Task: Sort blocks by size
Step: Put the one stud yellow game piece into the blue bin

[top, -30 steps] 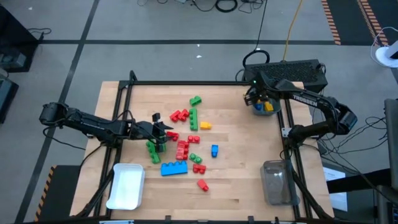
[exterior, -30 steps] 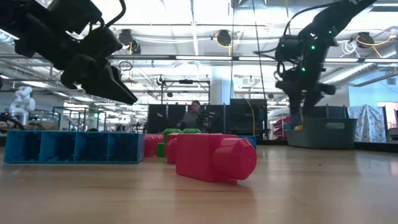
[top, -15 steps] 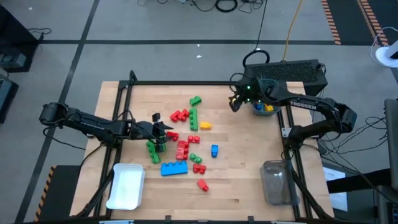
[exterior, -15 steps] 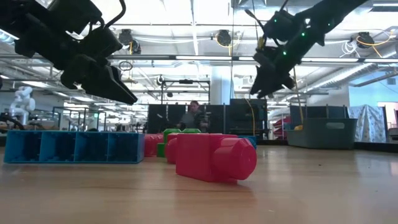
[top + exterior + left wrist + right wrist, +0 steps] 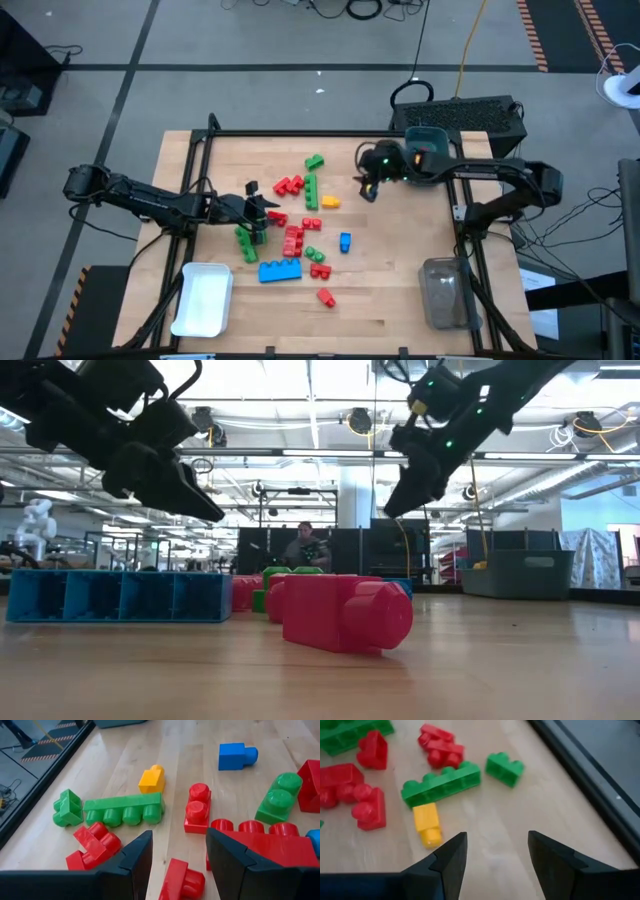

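Note:
Red, green, blue and yellow blocks lie scattered on the middle of the wooden table, among them a long blue bar and a long green bar. My left gripper hovers open and empty above the left side of the pile; a small red block lies below its fingers. My right gripper is open and empty in the air, right of the pile. A small yellow block and the green bar lie ahead of it.
A teal bin with blocks stands at the far right corner. A white bin stands at the near left, a clear bin at the near right. Bare wood lies between the pile and the right edge.
My right gripper has swung from over the teal bin toward the table's left, out over the bare wood toward the pile, and has come a little higher. My left gripper has kept still. No block has moved.

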You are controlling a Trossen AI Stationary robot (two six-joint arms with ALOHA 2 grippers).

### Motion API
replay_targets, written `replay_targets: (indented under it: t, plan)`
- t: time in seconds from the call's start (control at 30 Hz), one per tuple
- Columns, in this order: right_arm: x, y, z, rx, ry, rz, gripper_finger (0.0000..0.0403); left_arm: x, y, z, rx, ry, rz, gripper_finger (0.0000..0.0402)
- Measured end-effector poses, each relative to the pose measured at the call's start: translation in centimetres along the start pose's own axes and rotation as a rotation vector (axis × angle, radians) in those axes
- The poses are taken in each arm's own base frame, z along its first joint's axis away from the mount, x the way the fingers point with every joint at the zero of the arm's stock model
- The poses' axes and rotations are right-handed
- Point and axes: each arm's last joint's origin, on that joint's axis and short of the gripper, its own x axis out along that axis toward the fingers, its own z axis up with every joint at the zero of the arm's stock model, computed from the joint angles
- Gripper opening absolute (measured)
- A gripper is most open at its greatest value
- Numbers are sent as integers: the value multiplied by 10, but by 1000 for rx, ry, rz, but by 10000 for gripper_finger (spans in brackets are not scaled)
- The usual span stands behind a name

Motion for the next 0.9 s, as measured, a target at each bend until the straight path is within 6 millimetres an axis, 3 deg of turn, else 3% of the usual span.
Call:
replay_targets:
  t: [0.27, 0.5, 0.73, 0.9]
  plan:
    - [41, 16, -4, -34, 26, 42, 199, 0, 0, 0, -1, -4, 0, 167]
    - [72, 37, 8, -108, 85, 122, 205, 0, 0, 0, -1, -3, 0, 167]
    - [96, 59, 11, -189, 169, 189, 236, 0, 0, -2, -3, 20, 2, 167]
    - [107, 64, 8, -200, 197, 180, 245, 0, 0, -2, -4, 21, 15, 167]
